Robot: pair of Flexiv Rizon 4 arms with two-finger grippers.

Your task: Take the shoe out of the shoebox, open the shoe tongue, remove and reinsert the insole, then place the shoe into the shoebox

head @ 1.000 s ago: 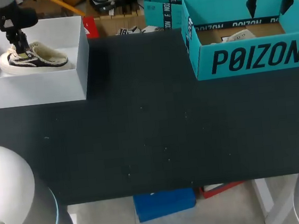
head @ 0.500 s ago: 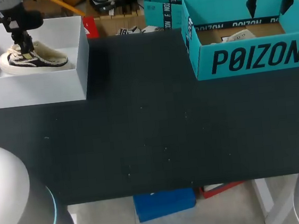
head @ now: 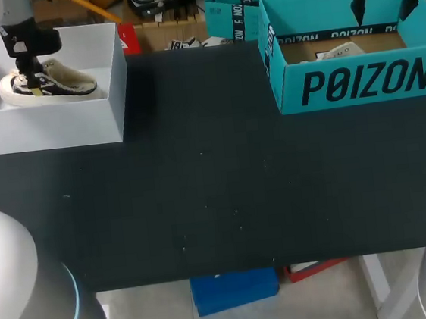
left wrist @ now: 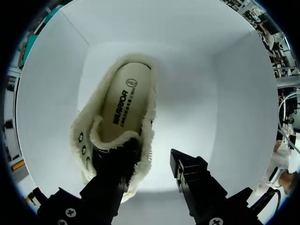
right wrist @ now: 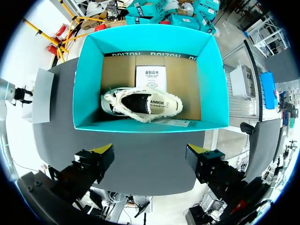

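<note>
Reaching into the white shoebox, pincer spread over the shoe

At 10 o'clock on the dark worktop [head: 216,189] stands the white shoebox [head: 79,120], and the fleece-lined shoe [head: 60,82] lies on its floor. The left pincer [head: 34,71] is down inside this box with its jaws apart. In the left wrist view, one finger [left wrist: 110,187] overlaps the dark front of the shoe [left wrist: 122,122]. The other finger [left wrist: 190,176] is over bare box floor just beside the fleece edge. Whether either finger touches the shoe cannot be told.

At 2 o'clock stands the teal shoebox [head: 357,83]. The right pincer [head: 386,4] hangs above it, spread wide and holding nothing. Its wrist view looks straight down into the teal shoebox [right wrist: 84,84], where a second shoe [right wrist: 143,104] lies with its opening up on the cardboard floor, near a white paper card [right wrist: 151,77].
</note>
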